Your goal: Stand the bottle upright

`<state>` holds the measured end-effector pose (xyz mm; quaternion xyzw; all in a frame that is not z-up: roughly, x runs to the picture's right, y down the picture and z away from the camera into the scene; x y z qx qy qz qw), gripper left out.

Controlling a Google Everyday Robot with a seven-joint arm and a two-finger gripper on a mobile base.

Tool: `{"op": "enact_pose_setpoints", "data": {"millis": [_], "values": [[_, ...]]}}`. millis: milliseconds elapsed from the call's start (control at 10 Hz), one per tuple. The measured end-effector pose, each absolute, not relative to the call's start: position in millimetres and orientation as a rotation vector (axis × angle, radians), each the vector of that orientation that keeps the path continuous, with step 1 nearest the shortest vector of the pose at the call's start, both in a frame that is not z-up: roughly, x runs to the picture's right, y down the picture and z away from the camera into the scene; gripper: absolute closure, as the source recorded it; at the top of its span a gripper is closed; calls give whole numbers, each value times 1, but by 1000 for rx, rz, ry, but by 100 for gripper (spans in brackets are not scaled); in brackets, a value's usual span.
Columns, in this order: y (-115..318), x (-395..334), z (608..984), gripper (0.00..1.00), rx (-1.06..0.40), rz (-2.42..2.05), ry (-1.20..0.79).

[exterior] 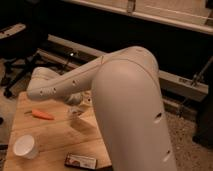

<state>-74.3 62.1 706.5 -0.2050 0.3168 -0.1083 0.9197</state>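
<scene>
The bottle [75, 111], small and clear, shows in the air above the wooden table [50, 137] just under my white arm [115, 85], and I cannot tell whether it is upright or tilted. My gripper [81, 100] sits at the bottle, tucked beneath the forearm and mostly hidden by it.
An orange carrot [42, 115] lies left of the bottle. A white paper cup [26, 146] stands near the table's front left corner. A dark flat packet [81, 161] lies at the front edge. An office chair [15, 55] is beyond the table at left.
</scene>
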Motion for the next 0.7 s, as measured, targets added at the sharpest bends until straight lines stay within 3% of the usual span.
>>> {"op": "enact_pose_setpoints", "data": {"millis": [700], "values": [[64, -74, 706, 78, -424, -223, 651]]}}
